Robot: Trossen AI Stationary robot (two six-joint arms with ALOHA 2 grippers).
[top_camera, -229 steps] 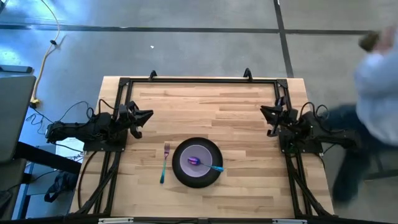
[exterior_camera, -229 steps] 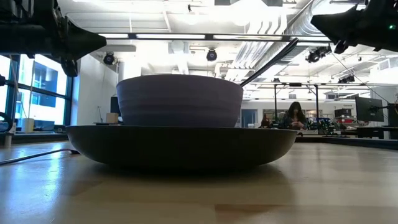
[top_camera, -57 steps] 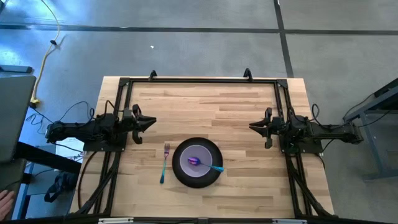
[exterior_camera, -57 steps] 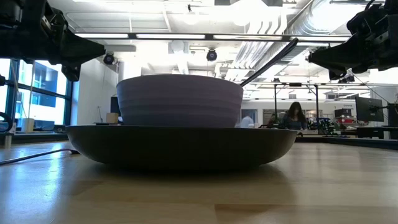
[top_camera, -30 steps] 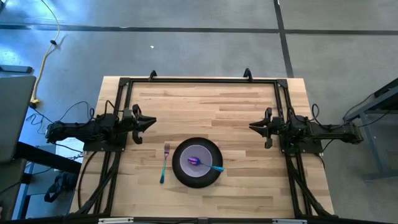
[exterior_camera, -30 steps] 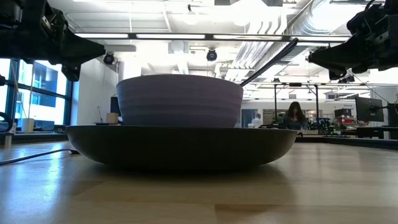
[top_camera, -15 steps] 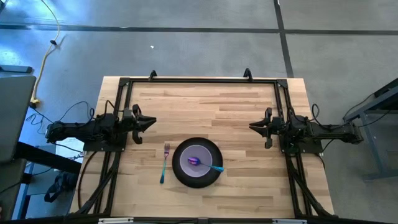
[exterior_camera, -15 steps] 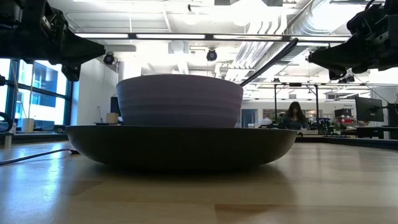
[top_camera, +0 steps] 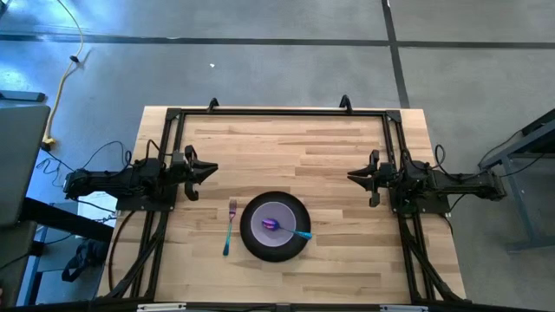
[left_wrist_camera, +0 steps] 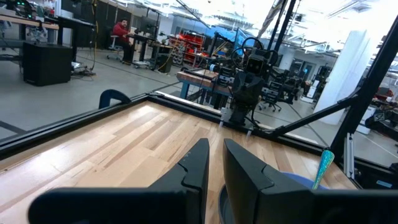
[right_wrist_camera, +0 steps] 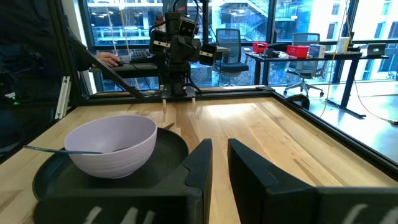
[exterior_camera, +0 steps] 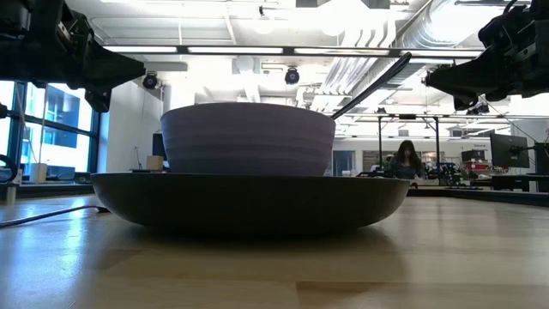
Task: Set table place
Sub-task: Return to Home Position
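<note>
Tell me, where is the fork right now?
In the high view, the fork lies flat on the wooden table just left of the black plate, close beside it but not touching.

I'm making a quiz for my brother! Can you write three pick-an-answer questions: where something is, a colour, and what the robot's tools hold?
1. Where is the fork? A) on the floor B) on the table, beside the plate C) inside a cup
2. What colour is the bowl? A) red B) lavender C) green
3. What do the left tool and right tool hold? A) nothing B) a knife C) a cup
Answers: B, it lies left of the plate; B, it looks pale purple; A, both wait empty at the table's sides.
</note>
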